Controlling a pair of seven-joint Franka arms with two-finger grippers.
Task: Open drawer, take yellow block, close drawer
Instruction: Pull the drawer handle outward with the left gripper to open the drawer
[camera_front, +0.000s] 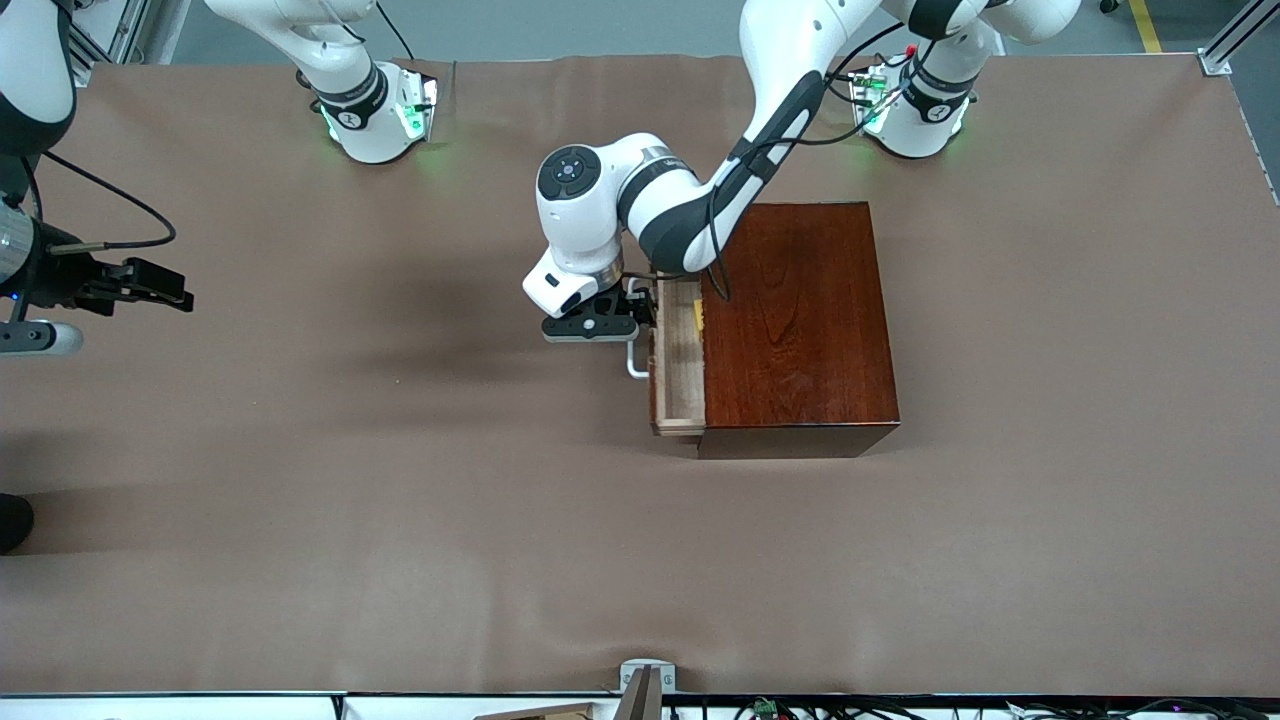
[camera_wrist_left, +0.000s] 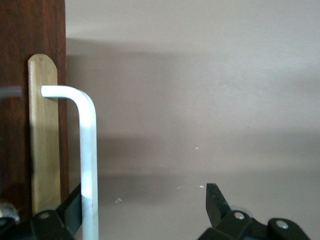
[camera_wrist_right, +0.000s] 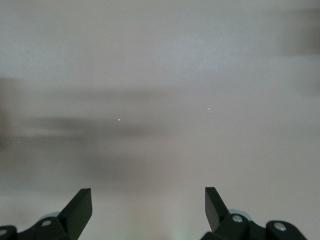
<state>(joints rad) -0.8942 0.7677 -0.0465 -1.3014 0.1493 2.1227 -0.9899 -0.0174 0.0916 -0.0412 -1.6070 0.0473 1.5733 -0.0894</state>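
The dark reddish-brown wooden box (camera_front: 800, 325) stands mid-table toward the left arm's end. Its drawer (camera_front: 680, 360) is pulled out a short way, showing the pale tray. A sliver of the yellow block (camera_front: 698, 317) shows inside, at the box's edge. My left gripper (camera_front: 638, 308) is at the drawer's white loop handle (camera_front: 637, 365). In the left wrist view the handle (camera_wrist_left: 89, 165) runs just inside one finger (camera_wrist_left: 72, 205), with the left gripper (camera_wrist_left: 145, 202) open wide and the dark drawer front (camera_wrist_left: 44, 135) with its pale wooden strip beside it. My right gripper (camera_front: 165, 287) waits, open, at the right arm's end of the table; the right wrist view shows the right gripper (camera_wrist_right: 148, 205) over bare cloth.
Brown cloth (camera_front: 400, 480) covers the table. The two arm bases (camera_front: 375, 115) (camera_front: 915, 110) stand along the edge farthest from the front camera. A small metal bracket (camera_front: 647, 678) sits at the nearest edge.
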